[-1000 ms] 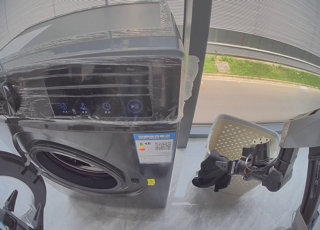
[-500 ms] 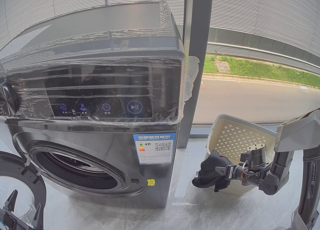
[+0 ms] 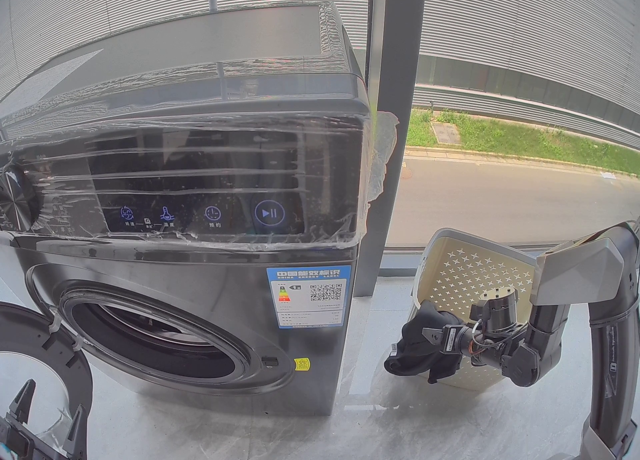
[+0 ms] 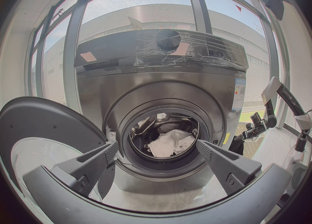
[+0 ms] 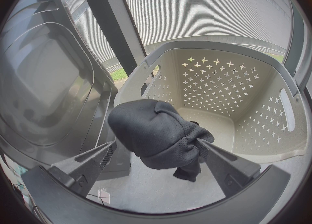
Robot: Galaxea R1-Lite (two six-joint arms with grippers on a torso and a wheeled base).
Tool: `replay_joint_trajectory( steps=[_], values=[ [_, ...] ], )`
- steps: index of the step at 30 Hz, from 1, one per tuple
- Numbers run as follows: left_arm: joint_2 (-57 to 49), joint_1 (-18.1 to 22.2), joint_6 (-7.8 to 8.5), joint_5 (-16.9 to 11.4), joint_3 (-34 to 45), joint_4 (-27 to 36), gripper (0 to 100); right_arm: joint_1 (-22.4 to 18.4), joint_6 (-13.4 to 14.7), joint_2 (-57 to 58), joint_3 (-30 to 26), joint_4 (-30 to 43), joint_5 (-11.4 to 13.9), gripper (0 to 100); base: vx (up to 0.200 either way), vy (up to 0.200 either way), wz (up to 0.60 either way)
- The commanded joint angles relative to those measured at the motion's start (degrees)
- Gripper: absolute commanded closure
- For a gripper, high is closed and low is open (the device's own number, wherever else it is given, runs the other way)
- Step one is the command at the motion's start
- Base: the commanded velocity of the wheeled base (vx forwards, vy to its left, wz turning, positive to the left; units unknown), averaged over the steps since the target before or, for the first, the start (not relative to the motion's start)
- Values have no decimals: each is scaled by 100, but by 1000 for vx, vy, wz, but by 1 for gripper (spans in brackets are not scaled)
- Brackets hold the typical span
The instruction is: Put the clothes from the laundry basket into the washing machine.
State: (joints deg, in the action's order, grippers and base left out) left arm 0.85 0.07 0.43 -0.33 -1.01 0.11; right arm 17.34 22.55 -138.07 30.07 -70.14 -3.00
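A black mesh garment (image 3: 417, 348) hangs bunched over the near left rim of the cream plastic laundry basket (image 3: 467, 244) with star-shaped holes. The basket stands tilted on the pale floor (image 3: 400, 421), right of the grey steel front-loading washing machine (image 3: 200, 148). The right gripper (image 3: 437, 336) is at the garment, its fingers (image 5: 224, 166) spread wide to either side of the bunch, one touching the cloth. The machine's round door (image 4: 39, 127) stands open at the left, and white cloth (image 4: 169, 141) lies inside the machine. The left gripper (image 4: 157, 146) hangs before the opening, fingers apart, holding nothing.

Beyond the dark window post (image 3: 393, 81) lie grass (image 3: 533, 141) and road (image 3: 507, 201).
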Motion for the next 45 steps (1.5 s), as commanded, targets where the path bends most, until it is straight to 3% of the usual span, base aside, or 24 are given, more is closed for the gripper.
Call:
replay_joint_trajectory(
  steps=[1, 4, 12, 13, 25, 32, 37, 41, 43, 45],
  values=[
    [-85, 1, -8, -2, 101, -2, 0, -55, 47, -291, 227, 1, -34, 0, 0, 0, 0],
    [-85, 1, 1, -2, 101, -2, 0, -151, 74, -317, 315, 1, -148, 0, 0, 0, 0],
    [-85, 1, 1, -2, 101, -2, 0, -222, 65, -414, 473, 1, -148, 0, 0, 0, 0],
    [-85, 1, 1, -2, 101, -2, 0, -222, 65, -440, 508, 1, -140, 100, 0, 0, 0],
    [-85, 1, 1, -2, 101, -11, 0, -222, 47, -625, 737, 1, -148, 100, 0, 0, 0],
    [-85, 1, 1, -2, 101, -2, 0, -327, -67, 755, 499, 1, -17, 100, 0, 0, 0],
    [-85, 1, -8, -2, 101, -11, 0, -222, -163, 2724, -397, 1, 511, 100, 0, 0, 0],
    [-85, 1, -8, -2, 101, -11, 0, -213, -471, 4034, -1074, 1, 1021, 100, 0, 0, 0],
    [-85, 1, -8, -2, 101, -11, 0, -213, -524, 4183, -1162, 1, 1082, 100, 0, 0, 0],
    [-85, 1, -8, -2, 101, -2, 0, -204, -682, 4666, -1408, 1, 1337, 100, 0, 0, 0]
  ],
)
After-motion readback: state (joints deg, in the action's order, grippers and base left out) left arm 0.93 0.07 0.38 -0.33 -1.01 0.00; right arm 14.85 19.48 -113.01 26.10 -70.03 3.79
